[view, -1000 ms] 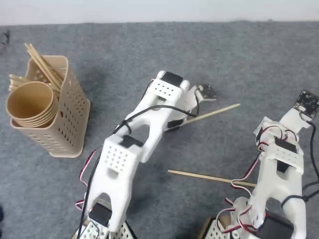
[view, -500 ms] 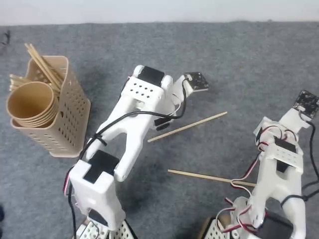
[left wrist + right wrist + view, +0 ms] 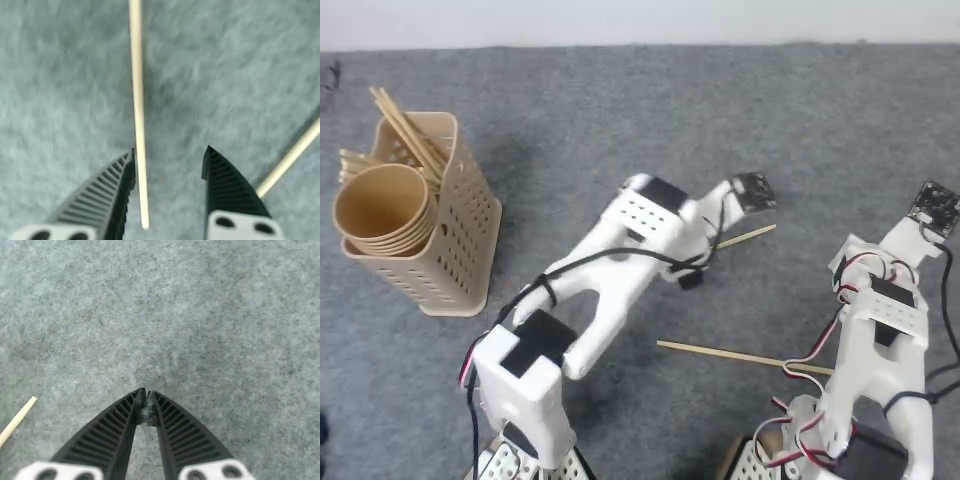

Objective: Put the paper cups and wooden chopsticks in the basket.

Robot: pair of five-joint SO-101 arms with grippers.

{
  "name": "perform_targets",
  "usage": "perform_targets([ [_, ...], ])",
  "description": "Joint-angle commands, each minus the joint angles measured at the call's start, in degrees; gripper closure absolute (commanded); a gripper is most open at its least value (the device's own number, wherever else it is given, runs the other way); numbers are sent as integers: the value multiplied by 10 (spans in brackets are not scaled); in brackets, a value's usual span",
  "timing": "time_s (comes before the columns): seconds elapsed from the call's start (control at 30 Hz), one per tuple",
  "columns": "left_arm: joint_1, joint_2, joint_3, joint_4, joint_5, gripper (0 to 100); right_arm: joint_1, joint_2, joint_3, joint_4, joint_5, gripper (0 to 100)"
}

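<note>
Cups seem to be finished, as far as I can judge: a stack of paper cups point(image 3: 380, 205) stands inside the basket point(image 3: 465, 250), well apart from both grippers. A bundle of wooden chopsticks point(image 3: 405, 130) leans in the same basket beside the stack.

What is left are two loose chopsticks on the grey carpet point(image 3: 620, 110). The left gripper point(image 3: 170, 150) hangs low over the first chopstick point(image 3: 137, 100) with its jaws open at a middle width. The stick runs forward between the jaws, just beside one of them and clearly apart from the other, and its near end lies between the jaw tips. The jaws have not closed on it, so I judge this stick is lined up for a grasp but not yet picked.

The second chopstick point(image 3: 740, 355) lies outside the left gripper, near the other jaw, and nothing touches it. The right gripper point(image 3: 146, 392) points at bare carpet with its jaws pressed together and nothing between them.

So roughly two sticks must be lifted and carried to the basket, and the first of them is not in hand yet.
</note>
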Motion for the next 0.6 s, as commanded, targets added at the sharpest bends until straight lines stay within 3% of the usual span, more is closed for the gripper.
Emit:
perform_targets([
  [0.0, 11, 25, -15, -29, 8, 791, -2, -20, -9, -9, 7, 991],
  [0.13, 5, 126, -78, -19, 18, 793, -3, -20, -9, -9, 10, 991],
  [0.3, 3, 209, -204, 56, 33, 871, -4, -20, -9, -9, 10, 991],
  [0.57, 5, 254, -277, 112, 37, 955, -4, -20, -9, -9, 10, 991],
])
